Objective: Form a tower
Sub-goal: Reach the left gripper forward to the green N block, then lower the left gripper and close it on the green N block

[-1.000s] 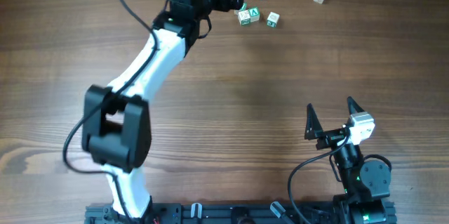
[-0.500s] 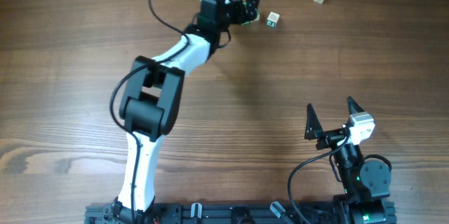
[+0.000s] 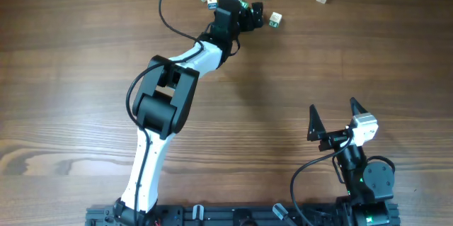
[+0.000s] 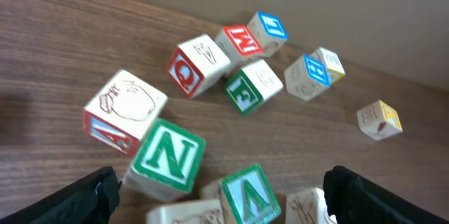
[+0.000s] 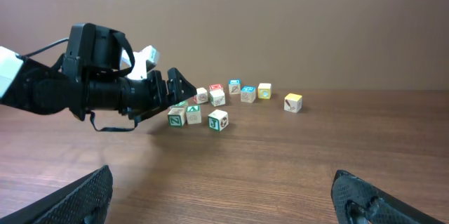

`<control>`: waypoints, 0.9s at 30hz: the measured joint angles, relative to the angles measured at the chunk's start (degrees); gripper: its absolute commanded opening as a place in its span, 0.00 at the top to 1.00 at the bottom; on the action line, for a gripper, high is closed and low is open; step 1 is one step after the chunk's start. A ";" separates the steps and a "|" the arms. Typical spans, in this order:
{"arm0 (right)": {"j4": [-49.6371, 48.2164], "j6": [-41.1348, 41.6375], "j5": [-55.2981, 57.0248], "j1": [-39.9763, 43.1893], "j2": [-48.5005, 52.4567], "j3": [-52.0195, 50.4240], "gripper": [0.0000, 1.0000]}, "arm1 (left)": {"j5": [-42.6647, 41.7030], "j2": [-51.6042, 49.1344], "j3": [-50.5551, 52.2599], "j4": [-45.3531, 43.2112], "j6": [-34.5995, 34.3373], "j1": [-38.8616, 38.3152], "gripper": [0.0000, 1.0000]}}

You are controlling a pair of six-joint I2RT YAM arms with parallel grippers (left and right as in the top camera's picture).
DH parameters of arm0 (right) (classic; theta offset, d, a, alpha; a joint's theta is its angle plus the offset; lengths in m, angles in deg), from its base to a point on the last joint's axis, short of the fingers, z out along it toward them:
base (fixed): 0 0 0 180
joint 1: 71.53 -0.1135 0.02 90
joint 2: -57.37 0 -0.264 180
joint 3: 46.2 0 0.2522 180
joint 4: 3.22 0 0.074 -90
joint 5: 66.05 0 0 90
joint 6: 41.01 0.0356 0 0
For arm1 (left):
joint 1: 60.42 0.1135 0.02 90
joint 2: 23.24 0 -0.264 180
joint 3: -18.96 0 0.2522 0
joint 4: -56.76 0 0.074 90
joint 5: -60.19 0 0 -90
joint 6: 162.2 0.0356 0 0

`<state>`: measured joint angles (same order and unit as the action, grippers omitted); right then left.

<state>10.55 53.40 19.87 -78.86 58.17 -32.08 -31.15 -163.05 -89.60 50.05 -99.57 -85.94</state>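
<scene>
Nothing was stacked yet: the green N cube (image 4: 168,155) and green A cube (image 4: 245,190) sat side by side, low in the left wrist view, between the spread-open left gripper (image 4: 221,178); the right gripper (image 3: 333,107) hung open too.

Far across the wooden table (image 3: 85,56) I see a red Q cube (image 4: 198,64) just beside a red M cube (image 4: 238,41), a blue U cube (image 4: 266,29) just right of it, and a yellow cube (image 4: 379,119) apart, further right

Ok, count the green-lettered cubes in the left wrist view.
3: the N cube lower left, the bottom-centre cube, and the E cube mid-frame. Others may lie out of frame.
</scene>
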 measured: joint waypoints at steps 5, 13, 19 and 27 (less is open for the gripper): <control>0.00 -0.02 0.00 0.00 0.00 0.00 0.00 | 0.55 -1.51 -0.09 -1.46 -0.66 0.09 0.39; 0.00 -0.02 0.00 0.00 0.00 0.00 0.00 | 1.70 -2.14 -0.09 -1.33 0.04 0.17 0.13; 0.00 0.00 0.00 0.00 0.00 0.00 0.00 | 3.04 -2.16 -0.09 -1.46 1.86 1.01 0.13; 0.00 0.00 0.00 0.00 0.00 0.00 0.00 | 3.23 -2.19 -0.09 -1.70 3.30 1.38 0.16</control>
<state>10.55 53.40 19.87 -78.86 58.17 -32.08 -27.91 -165.23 -89.69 48.35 -96.27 -84.56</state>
